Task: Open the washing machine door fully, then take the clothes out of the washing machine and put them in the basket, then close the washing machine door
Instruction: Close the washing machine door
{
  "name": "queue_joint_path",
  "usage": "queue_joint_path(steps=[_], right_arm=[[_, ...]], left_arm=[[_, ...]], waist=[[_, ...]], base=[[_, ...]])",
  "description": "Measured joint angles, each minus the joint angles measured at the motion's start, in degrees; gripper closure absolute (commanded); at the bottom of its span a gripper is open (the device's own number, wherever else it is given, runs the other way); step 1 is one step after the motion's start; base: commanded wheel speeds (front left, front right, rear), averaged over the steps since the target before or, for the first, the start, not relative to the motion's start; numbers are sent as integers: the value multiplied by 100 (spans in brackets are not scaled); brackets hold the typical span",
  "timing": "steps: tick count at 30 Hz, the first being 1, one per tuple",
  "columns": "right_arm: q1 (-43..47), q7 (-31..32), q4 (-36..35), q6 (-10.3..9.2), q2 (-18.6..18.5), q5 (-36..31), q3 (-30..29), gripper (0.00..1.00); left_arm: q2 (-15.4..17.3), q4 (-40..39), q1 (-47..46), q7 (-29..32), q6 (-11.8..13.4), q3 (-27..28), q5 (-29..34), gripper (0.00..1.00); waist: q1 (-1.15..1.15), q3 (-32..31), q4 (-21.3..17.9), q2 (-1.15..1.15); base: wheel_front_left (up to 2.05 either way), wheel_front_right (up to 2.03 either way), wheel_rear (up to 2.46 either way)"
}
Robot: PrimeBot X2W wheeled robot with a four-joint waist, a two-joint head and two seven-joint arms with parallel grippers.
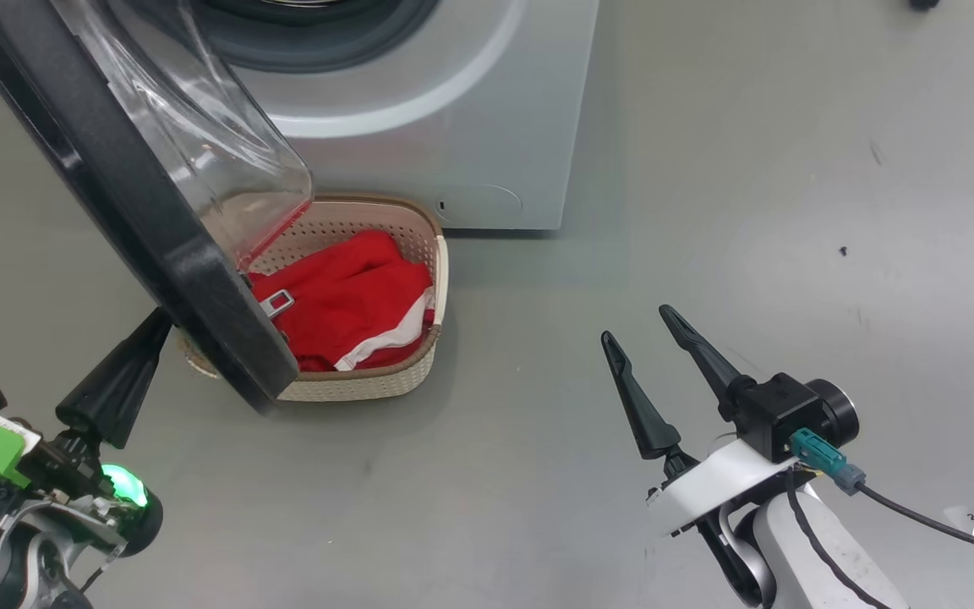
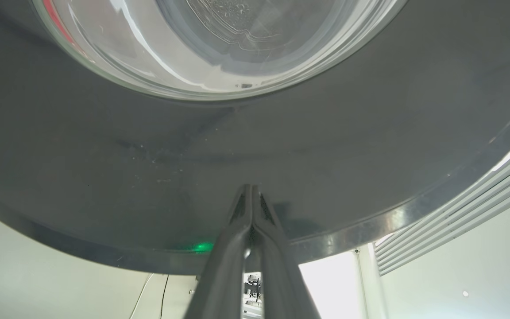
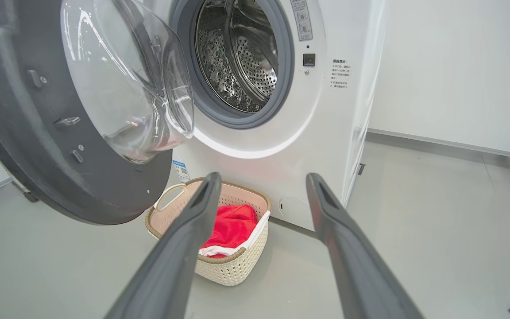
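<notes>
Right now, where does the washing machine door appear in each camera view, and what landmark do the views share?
Head view: door slants across the upper left, overlapping the basket.
Left wrist view: door spans the picture above the shut left gripper.
Right wrist view: door stands open at left.
Shared landmark: the door's glass bowl.

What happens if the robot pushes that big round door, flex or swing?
Likely swings as one stiff piece: the washing machine door has a thick black rim and moulded glass bowl. Its glossy face might let the shut left gripper slide.
</notes>
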Motion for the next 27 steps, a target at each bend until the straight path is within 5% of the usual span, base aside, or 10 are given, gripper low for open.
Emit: queue_joint_path(steps=[27], right_arm=[[-101, 0, -142, -52, 12, 80, 181, 0]], left_arm=[[-79, 275, -54, -813, 1, 31, -1, 100]], waist=[[0, 241, -1203, 0]], base=[[0, 0, 0]])
